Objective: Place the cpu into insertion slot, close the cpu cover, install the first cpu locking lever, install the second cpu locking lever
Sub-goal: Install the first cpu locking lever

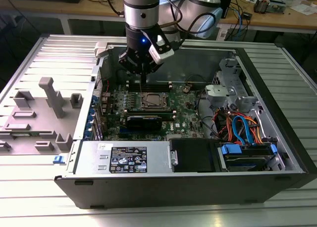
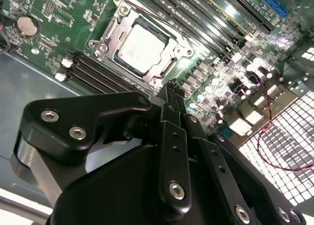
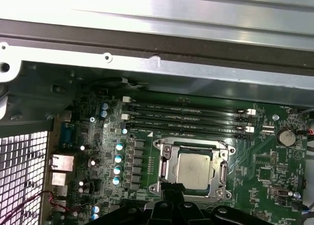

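Near the middle of the green circuit board [image 3: 255, 136], the cpu [image 3: 192, 168] is seen seated in the insertion slot [image 3: 190, 144], framed by the silvery cpu cover [image 3: 169, 171]. The gripper [image 2: 169, 90] is held above the board beside the slot, its jaws pressed together on nothing.

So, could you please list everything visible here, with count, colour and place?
computer case: one, black, open on the slatted metal table
motherboard: one, green, inside the case
cpu: one, silvery-grey, seated in the insertion slot
cpu cover: one, silvery, flat around the cpu
memory slots: several, black, beside the slot
coin cell: one, silvery, on the motherboard
power supply: one, silver, inside the case, beside the motherboard
cables: several, blue and orange, in the case at the exterior view's right
fixture: one, grey, on the table at the exterior view's left
arm: one, silver and black, above the case
claw: one, black, shut, tips near the slot
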Controlling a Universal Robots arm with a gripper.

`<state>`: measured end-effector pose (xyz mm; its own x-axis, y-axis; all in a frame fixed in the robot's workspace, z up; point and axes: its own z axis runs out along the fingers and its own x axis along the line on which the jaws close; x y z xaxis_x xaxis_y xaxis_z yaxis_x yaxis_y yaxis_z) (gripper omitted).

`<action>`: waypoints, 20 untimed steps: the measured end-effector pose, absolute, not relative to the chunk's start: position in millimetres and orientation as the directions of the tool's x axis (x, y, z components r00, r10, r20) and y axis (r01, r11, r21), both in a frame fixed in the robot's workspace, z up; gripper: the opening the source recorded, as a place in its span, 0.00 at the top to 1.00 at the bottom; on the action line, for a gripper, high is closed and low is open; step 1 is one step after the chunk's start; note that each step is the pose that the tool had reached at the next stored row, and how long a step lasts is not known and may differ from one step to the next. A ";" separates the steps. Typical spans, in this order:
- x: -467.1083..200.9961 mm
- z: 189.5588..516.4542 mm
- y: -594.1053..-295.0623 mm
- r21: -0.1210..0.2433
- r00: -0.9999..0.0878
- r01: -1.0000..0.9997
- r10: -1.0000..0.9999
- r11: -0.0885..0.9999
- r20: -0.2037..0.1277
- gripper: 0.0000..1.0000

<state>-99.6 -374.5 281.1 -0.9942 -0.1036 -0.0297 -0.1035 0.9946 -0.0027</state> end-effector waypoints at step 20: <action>-120.7 272.1 -372.9 0.006 -0.992 -0.122 -0.121 0.993 -0.031 0.89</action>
<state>-120.7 -372.9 272.1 -0.9921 -0.1214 -0.0310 -0.1216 0.9926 0.0064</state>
